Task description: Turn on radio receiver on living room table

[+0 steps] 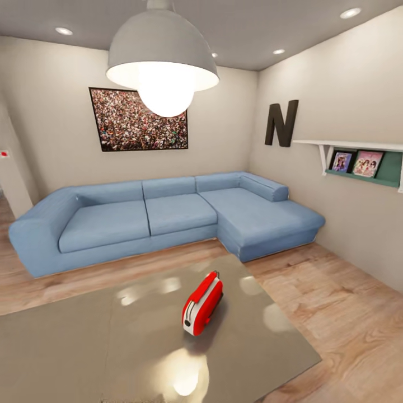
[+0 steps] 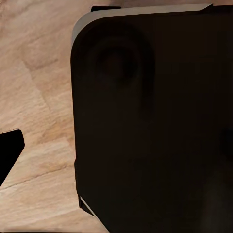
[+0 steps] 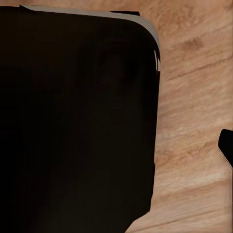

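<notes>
The glossy grey reflective table [image 1: 84, 347] sits right under me with the small red white-trimmed radio [image 1: 202, 303] lying right of centre, and since I cannot tell either gripper's opening, I risk knocking it over reaching in blind.

A large dark letter N [image 1: 281, 123] hangs on the beige right-hand wall [image 1: 347, 78] left of the white shelf [image 1: 358, 146], the sole readable sign here, while the covers of the two pictures [image 1: 355, 163] under that shelf are too small to read.
</notes>
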Motion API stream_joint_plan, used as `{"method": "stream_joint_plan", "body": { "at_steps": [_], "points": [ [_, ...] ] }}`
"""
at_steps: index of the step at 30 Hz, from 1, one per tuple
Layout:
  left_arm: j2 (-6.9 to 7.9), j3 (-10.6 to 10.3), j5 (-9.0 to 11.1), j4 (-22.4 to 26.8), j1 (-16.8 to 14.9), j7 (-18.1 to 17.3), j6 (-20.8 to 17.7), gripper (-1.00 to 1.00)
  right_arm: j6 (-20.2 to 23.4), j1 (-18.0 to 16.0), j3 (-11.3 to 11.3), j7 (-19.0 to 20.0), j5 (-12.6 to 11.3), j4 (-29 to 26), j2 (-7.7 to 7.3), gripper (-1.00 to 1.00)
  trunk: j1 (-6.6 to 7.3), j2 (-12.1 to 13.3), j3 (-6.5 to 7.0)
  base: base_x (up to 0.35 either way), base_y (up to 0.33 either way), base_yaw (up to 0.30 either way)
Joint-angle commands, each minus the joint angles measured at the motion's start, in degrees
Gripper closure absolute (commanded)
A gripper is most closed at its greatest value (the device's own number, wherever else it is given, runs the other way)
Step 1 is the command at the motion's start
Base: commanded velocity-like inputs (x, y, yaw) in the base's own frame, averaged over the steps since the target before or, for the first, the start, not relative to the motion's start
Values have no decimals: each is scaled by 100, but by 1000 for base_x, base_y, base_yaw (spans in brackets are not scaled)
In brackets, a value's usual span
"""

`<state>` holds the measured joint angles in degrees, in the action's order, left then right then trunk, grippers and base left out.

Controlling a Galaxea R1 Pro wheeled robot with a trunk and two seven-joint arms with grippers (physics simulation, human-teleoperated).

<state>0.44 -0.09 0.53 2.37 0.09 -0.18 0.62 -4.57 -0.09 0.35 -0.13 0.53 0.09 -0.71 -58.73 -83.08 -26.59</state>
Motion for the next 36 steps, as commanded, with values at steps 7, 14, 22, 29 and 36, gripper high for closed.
{"method": "stream_joint_plan", "body": {
  "at_steps": [7,14,22,29,36],
  "points": [
    [0,0,0,0,0,0,0,-100,0,0,0,0,0,0,-3,-100,0,0,0,0,0,269],
    [-1,0,0,0,0,0,0,-100,0,0,0,4,0,0,0,-100,0,0,0,0,0,269],
    [0,0,0,0,0,0,0,-100,0,0,0,0,0,0,0,-100,0,0,0,0,0,269],
    [0,0,0,0,0,0,0,-100,0,0,0,3,0,0,0,-100,0,0,0,0,0,269],
    [-1,0,0,0,0,0,0,-100,0,0,0,4,0,0,-5,-100,0,0,0,0,0,269]
  ]
}}
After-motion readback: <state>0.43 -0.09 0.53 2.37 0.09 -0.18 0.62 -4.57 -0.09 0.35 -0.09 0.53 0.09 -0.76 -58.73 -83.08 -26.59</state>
